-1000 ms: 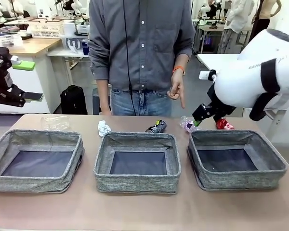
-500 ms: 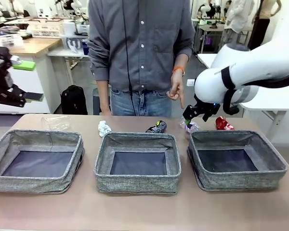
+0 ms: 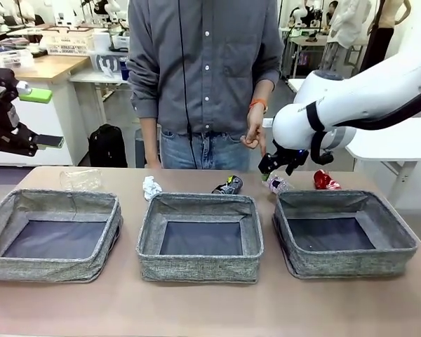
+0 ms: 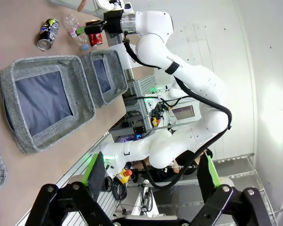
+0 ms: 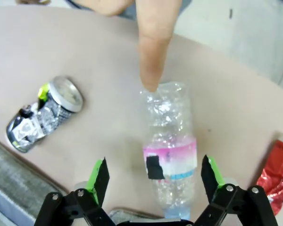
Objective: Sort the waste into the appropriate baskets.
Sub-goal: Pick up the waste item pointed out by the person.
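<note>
Right gripper (image 5: 155, 165) gapes above crinkled clear plastic bottle (image 5: 170, 141).

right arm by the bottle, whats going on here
The right tool hovers open above the clear plastic bottle, not yet gripping it, while the person's finger points at its end. The black can, red can, paper ball and plastic cup lie on the table behind the three grey baskets; nothing is sorted yet. The left tool is open, off to the side.
</note>
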Robot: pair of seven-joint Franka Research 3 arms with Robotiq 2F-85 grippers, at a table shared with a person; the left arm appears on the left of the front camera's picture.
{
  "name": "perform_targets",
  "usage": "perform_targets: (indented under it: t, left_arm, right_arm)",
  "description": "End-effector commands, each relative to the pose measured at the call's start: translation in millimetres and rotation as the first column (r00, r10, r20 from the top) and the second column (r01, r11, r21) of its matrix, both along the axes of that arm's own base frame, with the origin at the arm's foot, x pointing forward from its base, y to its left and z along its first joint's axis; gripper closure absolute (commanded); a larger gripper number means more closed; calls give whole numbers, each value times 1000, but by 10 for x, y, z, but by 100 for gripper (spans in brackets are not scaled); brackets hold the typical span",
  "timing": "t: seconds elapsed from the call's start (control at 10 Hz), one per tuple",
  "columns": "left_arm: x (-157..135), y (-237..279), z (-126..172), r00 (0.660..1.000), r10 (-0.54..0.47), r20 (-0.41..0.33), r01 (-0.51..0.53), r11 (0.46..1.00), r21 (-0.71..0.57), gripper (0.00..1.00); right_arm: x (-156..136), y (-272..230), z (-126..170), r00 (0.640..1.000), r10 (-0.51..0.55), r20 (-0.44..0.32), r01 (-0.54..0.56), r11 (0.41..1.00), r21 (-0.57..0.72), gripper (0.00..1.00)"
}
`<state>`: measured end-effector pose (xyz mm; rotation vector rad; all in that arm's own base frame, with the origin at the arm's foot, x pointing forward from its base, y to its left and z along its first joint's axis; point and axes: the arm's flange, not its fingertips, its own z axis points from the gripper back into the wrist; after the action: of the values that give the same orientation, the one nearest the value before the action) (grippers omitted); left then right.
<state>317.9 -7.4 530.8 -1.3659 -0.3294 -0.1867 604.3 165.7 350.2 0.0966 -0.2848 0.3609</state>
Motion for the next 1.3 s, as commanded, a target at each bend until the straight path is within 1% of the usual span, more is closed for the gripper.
perform_targets:
  t: [0.0, 0.2, 0.5, 0.6, 0.9, 1.0, 1.2]
  left_arm:
    - [14, -9, 19, 1000, -8, 25, 8, 1000, -17, 0]
    - [14, -9, 19, 1000, -8, 25, 8, 1000, -17, 0]
    - [14, -9, 19, 1000, -8, 25, 8, 1000, -17, 0]
    - [14, -9, 19, 1000, -8, 25, 8, 1000, -17, 0]
    - [14, -9, 19, 1000, -8, 25, 8, 1000, -17, 0]
    - [14, -9, 19, 1000, -8, 25, 8, 1000, -17, 0]
    - [14, -9, 19, 1000, -8, 25, 8, 1000, -17, 0]
  right_arm:
    - [171, -36, -159, 999, 40, 2, -40, 999, -24, 0]
    - [240, -28, -294, 999, 43, -4, -43, 999, -27, 0]
    - [272, -20, -364, 999, 46, -1, -46, 999, -22, 0]
    - [279, -20, -406, 999, 37, -30, -38, 999, -28, 0]
    - [256, -24, -375, 999, 33, -21, -34, 999, -29, 89]
    - [254, -24, -375, 999, 29, -23, -30, 999, -33, 100]
    - [247, -35, -379, 999, 28, -27, -29, 999, -39, 100]
